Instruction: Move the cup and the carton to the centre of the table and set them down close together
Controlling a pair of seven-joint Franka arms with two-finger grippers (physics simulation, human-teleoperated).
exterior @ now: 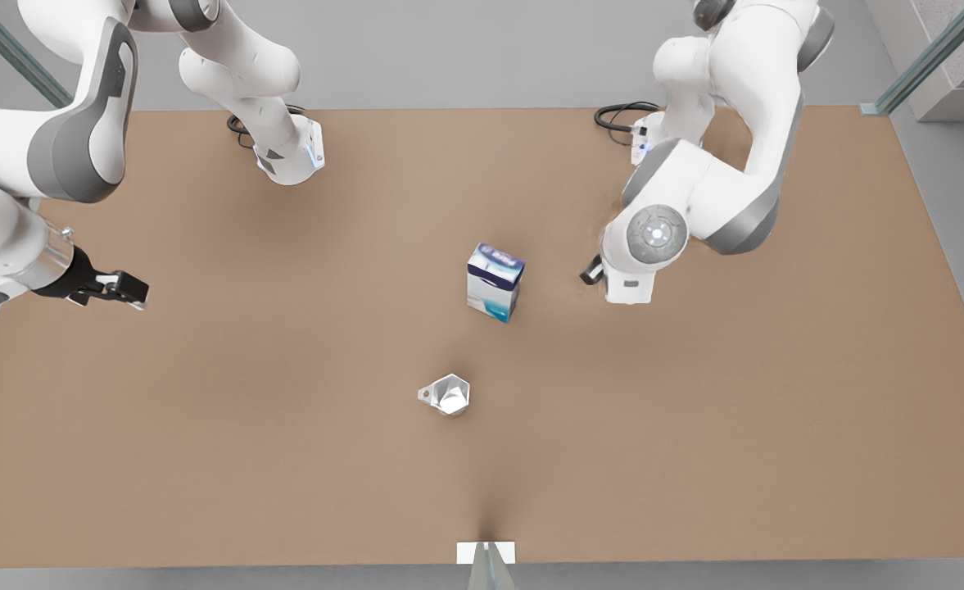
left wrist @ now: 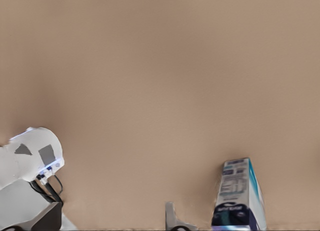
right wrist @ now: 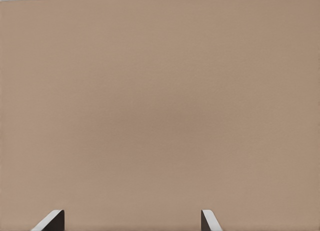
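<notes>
Carton [exterior: 495,281] upright near centre of brown surface [exterior: 203,426]; blue top, teal mark low, print not readable. Cup [exterior: 447,394] nearer the front camera, apart from carton. Left gripper [exterior: 590,271] just beside carton, on the front view's right; cannot tell if open or closed. Right gripper [exterior: 125,288] far on the front view's left, fingers [right wrist: 54,220] wide, holding nothing.

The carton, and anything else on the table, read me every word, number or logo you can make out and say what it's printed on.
Nothing can be quoted.
Carton: print on the dark blue top and the white side, teal marking near the base, all too blurred to read.
Cup: no markings.
Table: plain brown, no text.
Arms: no legible labels.
</notes>
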